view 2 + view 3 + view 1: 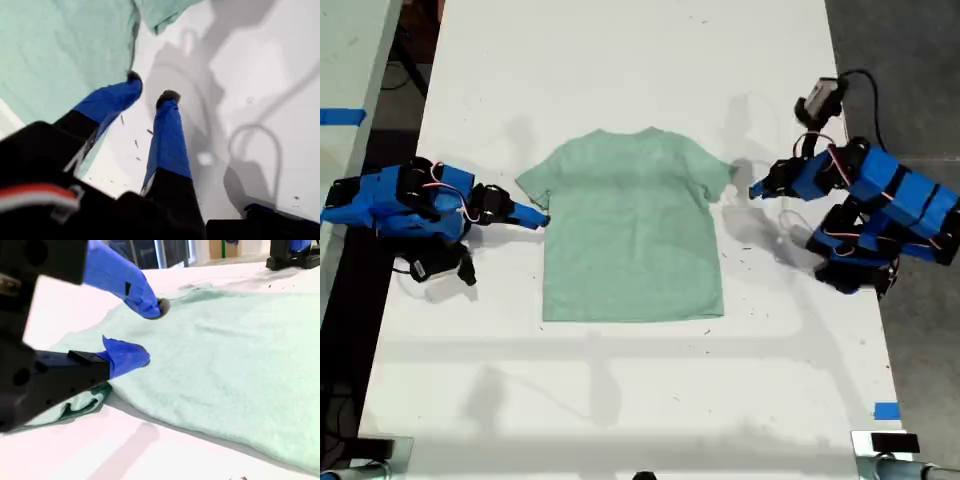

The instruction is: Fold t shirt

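A small pale mint-green short-sleeved fabric t shirt (632,228) lay flat and unfolded on the white table (620,60), near the middle of the exterior view, with its round neck toward the far edge and its hem toward the near edge; our two blue arms stood at its two sides, one at the exterior view's left and one at the exterior view's right. My first gripper (149,89) was at the exterior view's right (757,190), just beside the sleeve on that side; its two blue fingers (168,132) with dark tips were a little apart, and between them we saw only the bare white table, so it held nothing; one tip was at the edge of the cloth (55,55). My second gripper (150,332) was at the exterior view's left (542,220), over the other sleeve; its jaws were parted, one finger (125,356) low on the cloth (235,370) and the other raised above it; no fabric was pinched between them.
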Tool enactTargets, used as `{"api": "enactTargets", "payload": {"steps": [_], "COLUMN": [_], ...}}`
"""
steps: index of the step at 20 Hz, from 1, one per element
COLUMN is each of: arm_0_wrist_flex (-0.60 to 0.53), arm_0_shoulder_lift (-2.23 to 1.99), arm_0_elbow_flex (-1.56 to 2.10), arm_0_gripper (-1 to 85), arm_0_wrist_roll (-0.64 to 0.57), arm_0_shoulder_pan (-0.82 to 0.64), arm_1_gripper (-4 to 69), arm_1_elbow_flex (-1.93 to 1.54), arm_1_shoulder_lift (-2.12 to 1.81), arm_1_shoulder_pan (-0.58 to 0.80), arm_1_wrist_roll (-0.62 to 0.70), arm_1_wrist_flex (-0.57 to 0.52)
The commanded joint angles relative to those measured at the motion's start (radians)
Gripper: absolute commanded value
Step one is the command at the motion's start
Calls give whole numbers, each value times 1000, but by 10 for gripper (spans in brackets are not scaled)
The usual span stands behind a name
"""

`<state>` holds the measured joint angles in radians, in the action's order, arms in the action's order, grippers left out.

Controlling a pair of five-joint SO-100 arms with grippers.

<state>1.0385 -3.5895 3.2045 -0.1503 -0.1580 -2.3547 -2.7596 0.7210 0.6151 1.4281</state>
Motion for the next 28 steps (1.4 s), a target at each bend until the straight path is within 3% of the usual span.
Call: {"api": "enactTargets", "payload": {"steps": [1,5,8,12,16,17,18,25,28], "arm_0_wrist_flex": [2,2,2,2,2,2,2,2,2], "arm_0_shoulder_lift": [-9,-9,-9,-9,-9,-9,-9,-9,-9], "arm_0_elbow_flex": [8,8,8,8,8,8,8,8,8], "arm_0_gripper": [117,117,117,117,117,117,117,117,117], "arm_0_wrist_roll": [14,14,14,14,14,14,14,14,14], "arm_0_shoulder_pan": [17,17,17,17,17,17,17,17,17], "arm_1_gripper": [208,224,178,175,177,24,4,4,4], "arm_1_elbow_flex": [155,179,176,239,364,383,387,411,517], "arm_1_shoulder_lift": [213,451,581,759,966,1002,1012,830,802], "arm_1_shoulder_pan": [179,239,256,253,230,229,230,301,153], "arm_1_wrist_roll": [127,164,141,127,135,129,120,126,87], "arm_1_wrist_flex": [-37,-250,-410,-515,-540,-528,-520,-334,-268]}}
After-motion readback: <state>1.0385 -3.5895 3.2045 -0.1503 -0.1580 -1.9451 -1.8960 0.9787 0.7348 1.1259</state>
